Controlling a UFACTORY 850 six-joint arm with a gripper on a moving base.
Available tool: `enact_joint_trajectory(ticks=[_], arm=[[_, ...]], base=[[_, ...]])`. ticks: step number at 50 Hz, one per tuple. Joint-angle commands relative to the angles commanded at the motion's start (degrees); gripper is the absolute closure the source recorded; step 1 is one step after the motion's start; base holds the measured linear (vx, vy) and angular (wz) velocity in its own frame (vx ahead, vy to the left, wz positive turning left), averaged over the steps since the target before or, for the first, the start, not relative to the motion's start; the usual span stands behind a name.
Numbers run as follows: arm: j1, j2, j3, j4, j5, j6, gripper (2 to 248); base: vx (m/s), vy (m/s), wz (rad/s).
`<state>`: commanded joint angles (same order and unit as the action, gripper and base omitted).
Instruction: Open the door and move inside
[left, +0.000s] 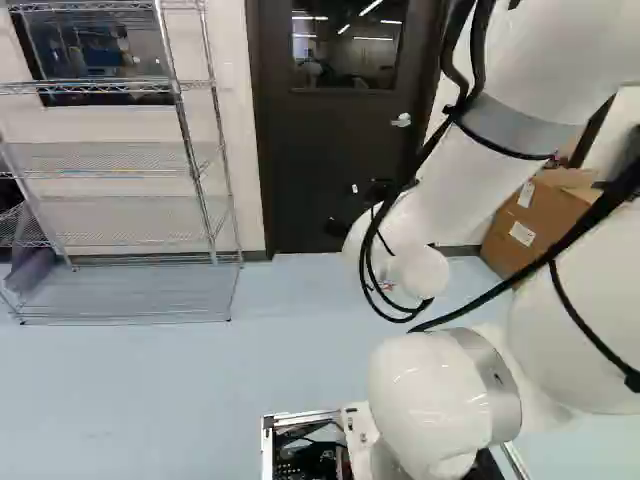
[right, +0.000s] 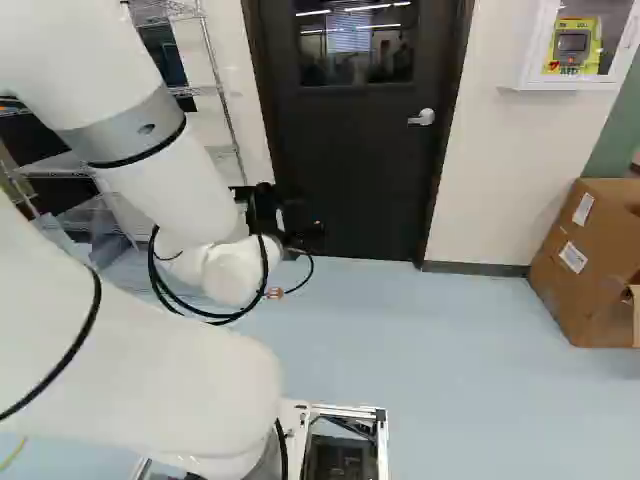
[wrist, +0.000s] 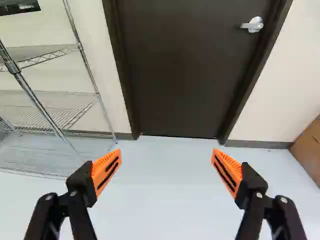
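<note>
Gripper (wrist: 167, 154): fingers spread wide, nothing held.
Door (wrist: 175, 75): seen closed, ahead of jaws.
Handle (wrist: 254, 25): untouched, well ahead of jaws, toward door edge farther from wire rack (wrist: 62, 107).
Done: apparently none of the opening.
Left: handle to be reached and worked, door to be opened, doorway to be entered.

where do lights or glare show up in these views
Left base view: bright light strips in the dark door's rectangular window, reflected or seen through, I can't tell; small highlights on the glossy white rounded arm joint. Right base view: similar strips in that window. Wrist view: no strips on the dark flat door; the pale blue-white floor looks brightly lit.
</note>
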<state>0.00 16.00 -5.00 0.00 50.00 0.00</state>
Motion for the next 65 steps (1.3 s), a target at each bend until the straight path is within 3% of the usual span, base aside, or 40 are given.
enact_joint_trajectory(ticks=[31, 65], arm=[[0.0, 0.0, 0.0, 0.0, 0.0, 0.0, 3], [0.0, 0.0, 0.0, 0.0, 0.0, 0.0, 3]], base=[[0.003, -0.009, 0.018], [0.135, 0.051, -0.03]])
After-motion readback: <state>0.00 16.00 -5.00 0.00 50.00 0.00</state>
